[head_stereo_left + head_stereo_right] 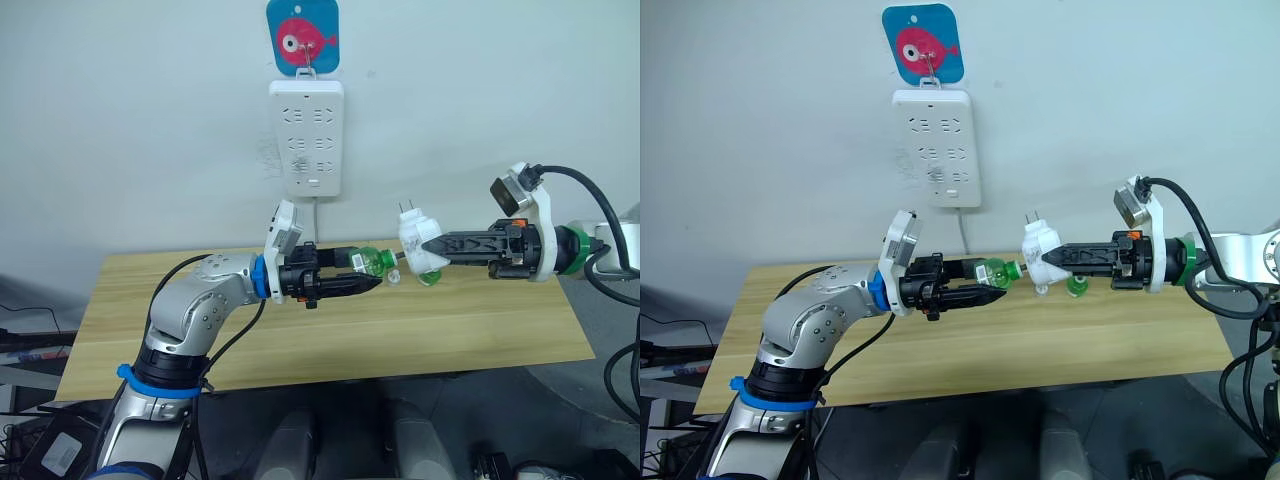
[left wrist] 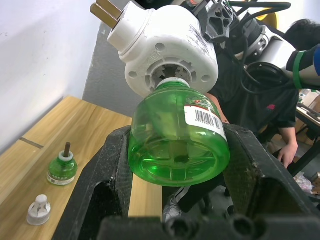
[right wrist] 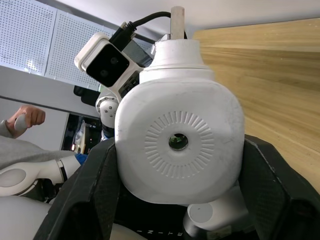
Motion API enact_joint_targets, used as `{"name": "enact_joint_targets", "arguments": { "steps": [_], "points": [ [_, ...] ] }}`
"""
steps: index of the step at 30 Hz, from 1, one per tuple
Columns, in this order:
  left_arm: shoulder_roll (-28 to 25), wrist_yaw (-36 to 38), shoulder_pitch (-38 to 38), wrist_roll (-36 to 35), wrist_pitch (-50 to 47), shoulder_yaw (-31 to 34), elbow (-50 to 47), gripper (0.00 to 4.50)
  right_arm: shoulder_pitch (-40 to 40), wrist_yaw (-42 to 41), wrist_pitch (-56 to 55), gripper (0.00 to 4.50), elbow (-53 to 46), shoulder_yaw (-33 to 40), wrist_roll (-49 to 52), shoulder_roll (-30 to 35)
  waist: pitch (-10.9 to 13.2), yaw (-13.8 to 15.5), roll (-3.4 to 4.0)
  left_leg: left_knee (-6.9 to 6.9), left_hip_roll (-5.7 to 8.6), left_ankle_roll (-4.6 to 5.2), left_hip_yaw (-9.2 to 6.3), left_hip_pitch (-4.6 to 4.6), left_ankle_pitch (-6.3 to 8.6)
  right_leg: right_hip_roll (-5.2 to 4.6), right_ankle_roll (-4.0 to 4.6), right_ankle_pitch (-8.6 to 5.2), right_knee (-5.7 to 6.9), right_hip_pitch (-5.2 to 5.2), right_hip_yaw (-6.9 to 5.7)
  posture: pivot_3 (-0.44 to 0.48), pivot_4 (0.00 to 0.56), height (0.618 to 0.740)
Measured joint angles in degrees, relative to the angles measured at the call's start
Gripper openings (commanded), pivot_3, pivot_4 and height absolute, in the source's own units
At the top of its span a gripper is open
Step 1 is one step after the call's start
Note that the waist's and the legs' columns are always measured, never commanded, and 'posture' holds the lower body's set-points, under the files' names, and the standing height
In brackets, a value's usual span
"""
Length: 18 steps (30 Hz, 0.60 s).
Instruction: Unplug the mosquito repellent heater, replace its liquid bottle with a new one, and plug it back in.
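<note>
2 end effectors meet in mid-air above worktop (image 1: 500,330). Right end effector (image 1: 428,246) grips mosquito repellent heater (image 1: 417,240), socket facing left. Left end effector (image 1: 372,283) grips new green bottle (image 1: 372,260), neck entering socket for screwing. Old bottle (image 2: 62,167) and cap (image 2: 38,209) parked on worktop, out of way.

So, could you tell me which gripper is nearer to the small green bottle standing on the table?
Right. The right gripper, holding the heater, hangs just above the small green bottle; the left gripper, holding the new bottle, sits further away.
</note>
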State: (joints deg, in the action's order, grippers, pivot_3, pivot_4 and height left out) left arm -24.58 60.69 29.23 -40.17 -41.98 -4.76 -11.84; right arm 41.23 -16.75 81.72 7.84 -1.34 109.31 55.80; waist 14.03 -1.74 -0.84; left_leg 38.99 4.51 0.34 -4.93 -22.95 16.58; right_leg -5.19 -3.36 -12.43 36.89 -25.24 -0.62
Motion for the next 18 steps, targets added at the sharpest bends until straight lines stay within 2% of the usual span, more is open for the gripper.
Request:
{"name": "enact_joint_targets", "arguments": {
  "steps": [18],
  "points": [
    [-0.2,0.2,0.1,-0.2,-0.1,-0.2,-1.4,2.28,0.4,-1.7,1.9,2.95,1.3,-0.4,0.0,-0.8,0.0,0.0,0.0,0.0,0.0,0.0,0.01,0.0,0.0,0.0,0.0,0.0,0.0,0.0,0.0,-0.094,0.239,0.74]
  ]
}}
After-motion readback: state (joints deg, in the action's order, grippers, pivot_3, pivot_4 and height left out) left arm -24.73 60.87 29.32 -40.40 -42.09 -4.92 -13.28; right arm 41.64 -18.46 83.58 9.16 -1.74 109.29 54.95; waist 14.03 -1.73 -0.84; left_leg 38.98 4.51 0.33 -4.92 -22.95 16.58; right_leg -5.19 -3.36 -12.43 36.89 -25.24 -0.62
